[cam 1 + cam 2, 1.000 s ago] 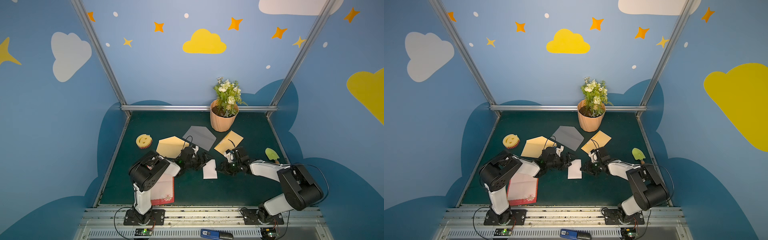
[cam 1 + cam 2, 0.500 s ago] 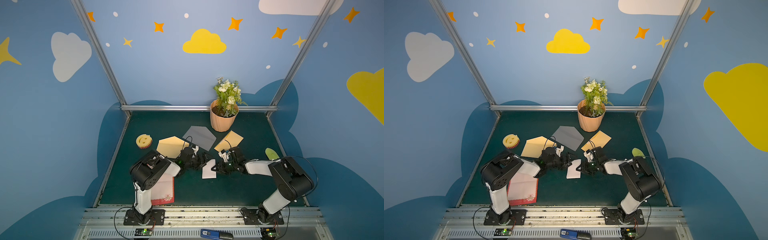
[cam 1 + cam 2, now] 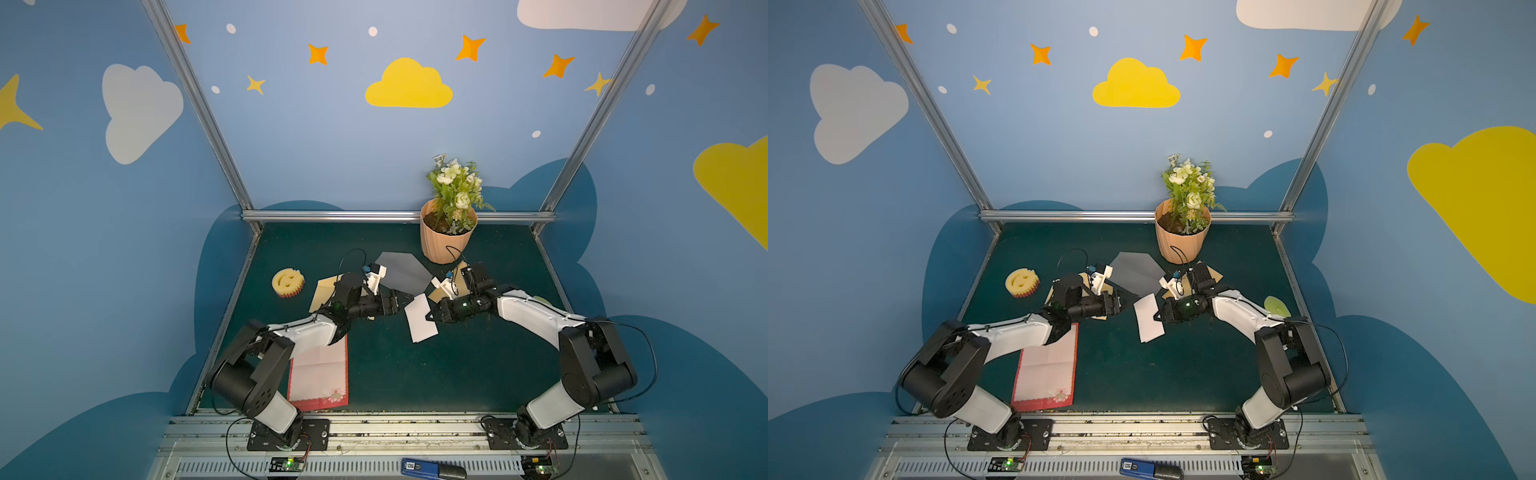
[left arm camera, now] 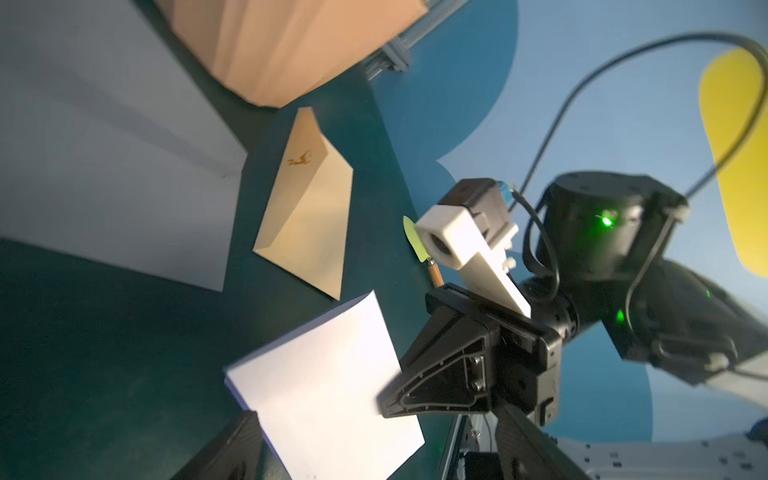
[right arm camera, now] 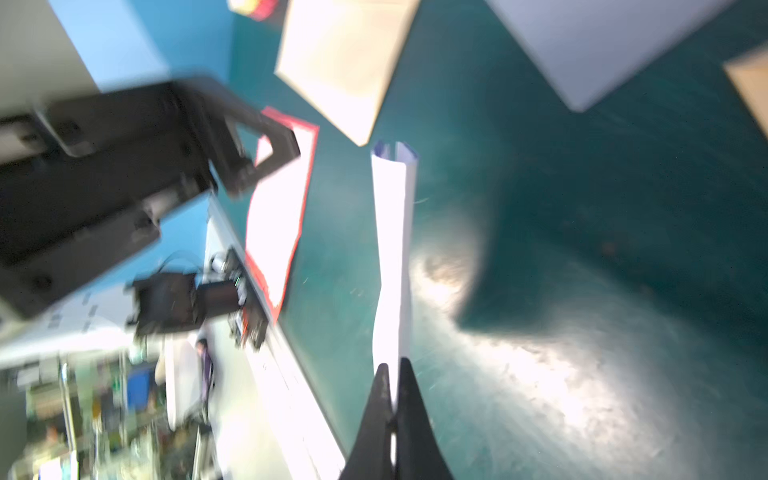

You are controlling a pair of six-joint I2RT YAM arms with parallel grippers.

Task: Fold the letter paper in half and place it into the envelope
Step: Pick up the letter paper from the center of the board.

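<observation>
The fold looks done and the step in hand is the carry: the right gripper (image 5: 392, 370) pinches the folded paper (image 3: 417, 328) at one edge, mid-table, the left gripper (image 3: 404, 305) stands wide beside it, so next I think the envelope (image 3: 399, 270) just behind must be held open.

Letter paper (image 3: 420, 319) white, matt, smooth; tabletop (image 3: 457, 374) dark green, matt.
</observation>
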